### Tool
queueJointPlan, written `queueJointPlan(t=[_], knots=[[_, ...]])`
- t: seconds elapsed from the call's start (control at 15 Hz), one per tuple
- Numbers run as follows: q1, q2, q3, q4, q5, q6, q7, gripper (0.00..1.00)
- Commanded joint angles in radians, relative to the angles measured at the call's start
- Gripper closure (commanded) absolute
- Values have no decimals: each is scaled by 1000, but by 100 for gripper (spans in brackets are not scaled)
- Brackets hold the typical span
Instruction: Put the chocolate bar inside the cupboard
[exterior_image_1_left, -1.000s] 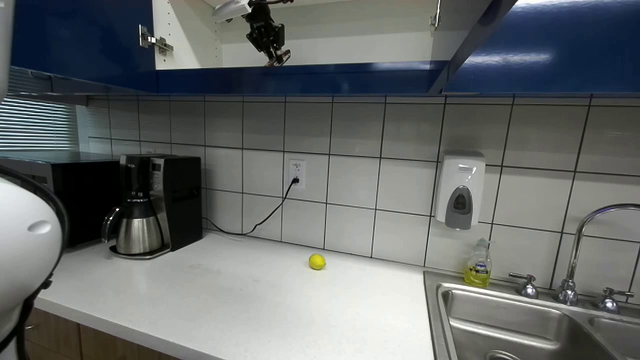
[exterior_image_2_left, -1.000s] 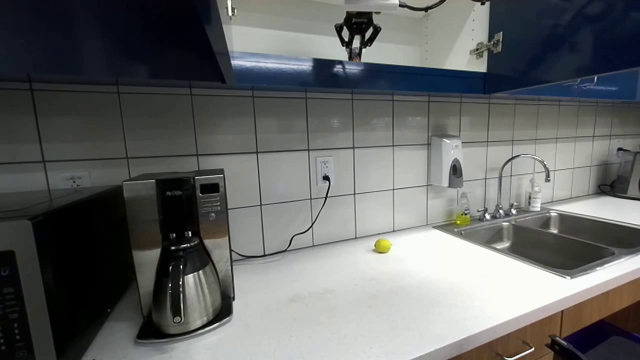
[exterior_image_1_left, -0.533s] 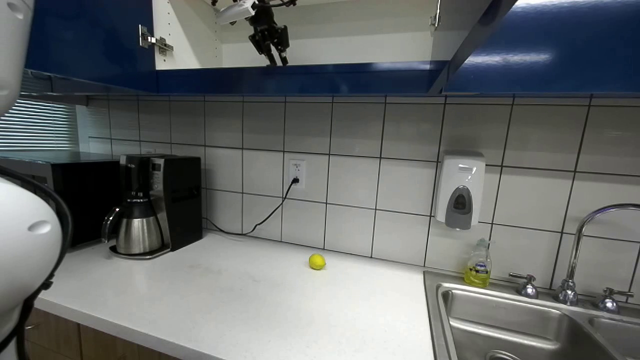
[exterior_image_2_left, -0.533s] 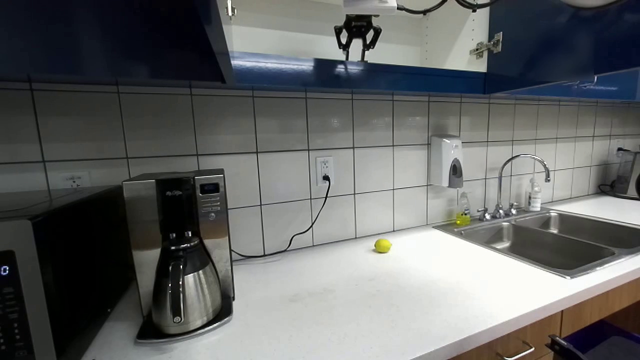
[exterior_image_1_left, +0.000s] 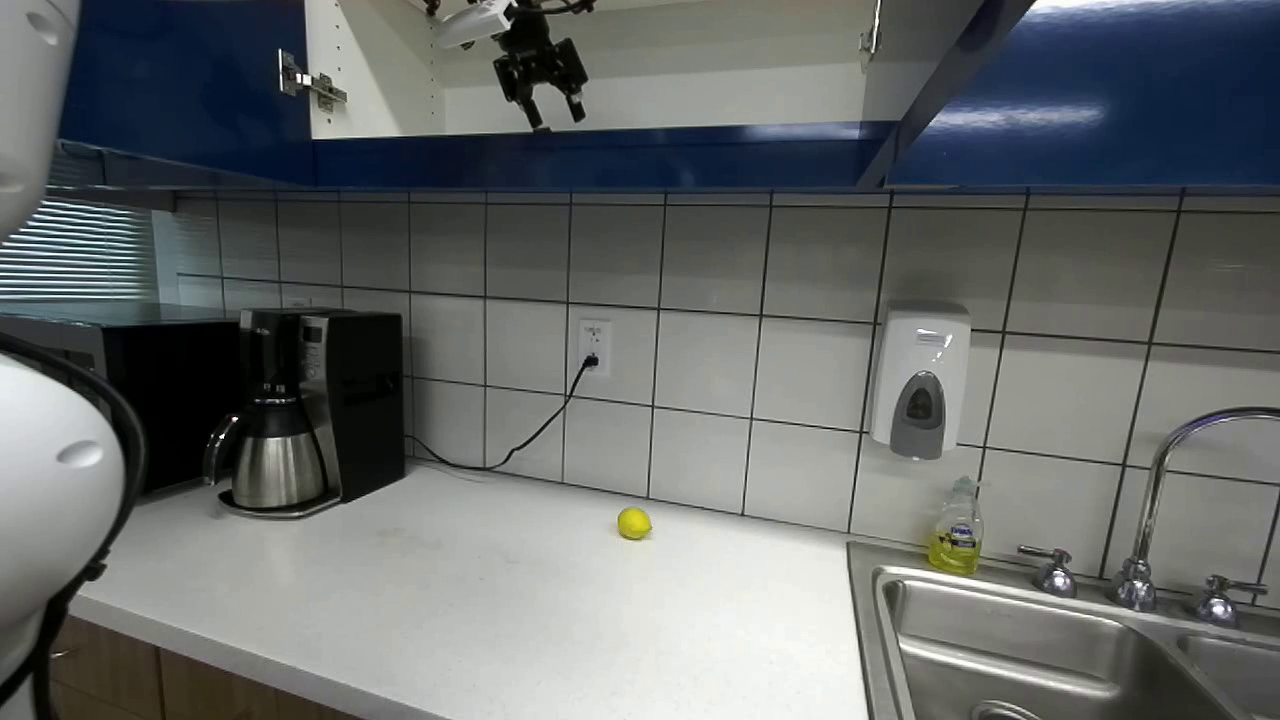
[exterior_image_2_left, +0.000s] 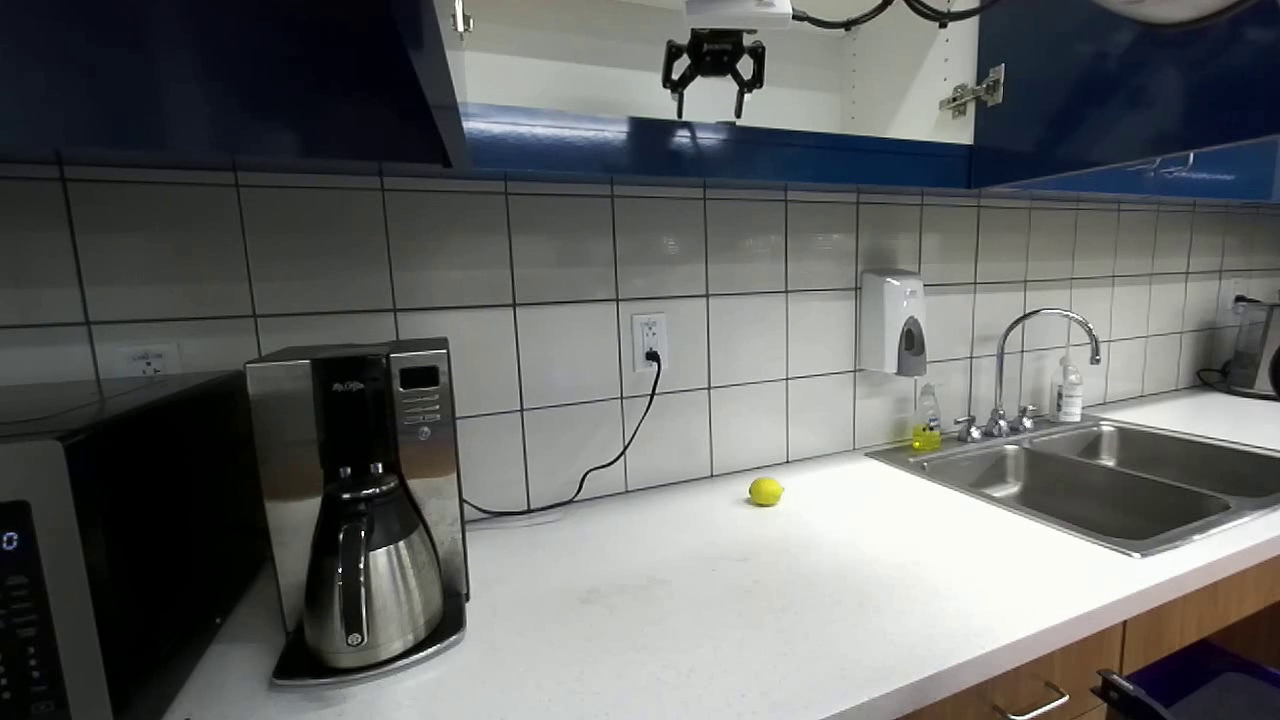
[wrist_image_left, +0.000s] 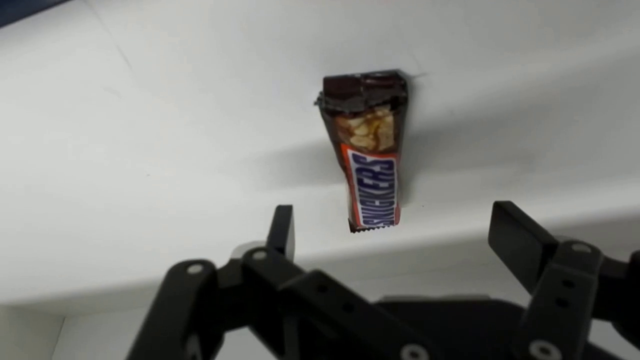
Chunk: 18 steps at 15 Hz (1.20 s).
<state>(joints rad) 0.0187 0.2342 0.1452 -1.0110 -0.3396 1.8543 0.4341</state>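
Wrist view: chocolate bar (wrist_image_left: 372, 155) lies in the cupboard (wrist_image_left: 165, 200) below my spread gripper (wrist_image_left: 391, 221), long axis across its closing line; I'd retreat.

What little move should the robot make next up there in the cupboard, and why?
Probably raise the jaws a little, away from the chocolate bar. The wrist view shows it lying inside the cupboard, and the jaws stand wide open with a gap on each side of it, so it seems delivered and ready to be left.
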Motion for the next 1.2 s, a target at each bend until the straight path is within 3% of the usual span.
queueJointPlan(t=[0.0, 0.4, 1.13], knots=[[6, -34, 3, -25, 3, -8, 20, 0], [-1, -164, 4, -191, 34, 81, 19, 0], [10, -578, -19, -725, 93, 312, 22, 0]])
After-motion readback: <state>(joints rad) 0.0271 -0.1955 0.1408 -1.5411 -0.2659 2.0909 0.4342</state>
